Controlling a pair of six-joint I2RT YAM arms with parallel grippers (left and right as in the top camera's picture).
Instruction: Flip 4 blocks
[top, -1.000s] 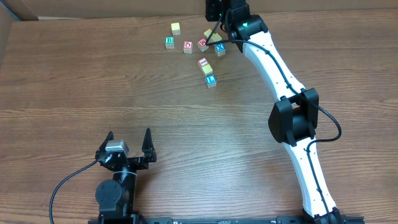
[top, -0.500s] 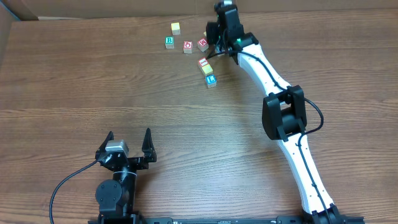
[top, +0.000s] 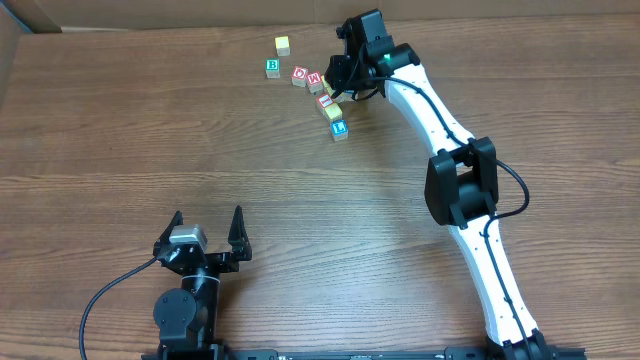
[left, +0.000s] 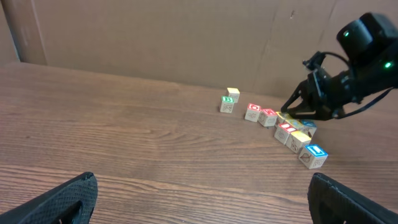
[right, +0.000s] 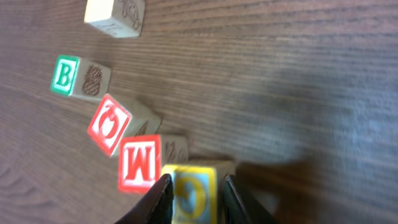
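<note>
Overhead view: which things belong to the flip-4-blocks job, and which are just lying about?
Job: pale wooden letter cubes, among them the green-framed B cube, red-framed M cube, blue-framed cube and yellow-framed cube, the last held by the right gripper.
Just there: brown cardboard wall, wood-grain table, open left gripper.

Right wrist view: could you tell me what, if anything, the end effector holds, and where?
The right end effector pinches the yellow block by two opposite sides.
</note>
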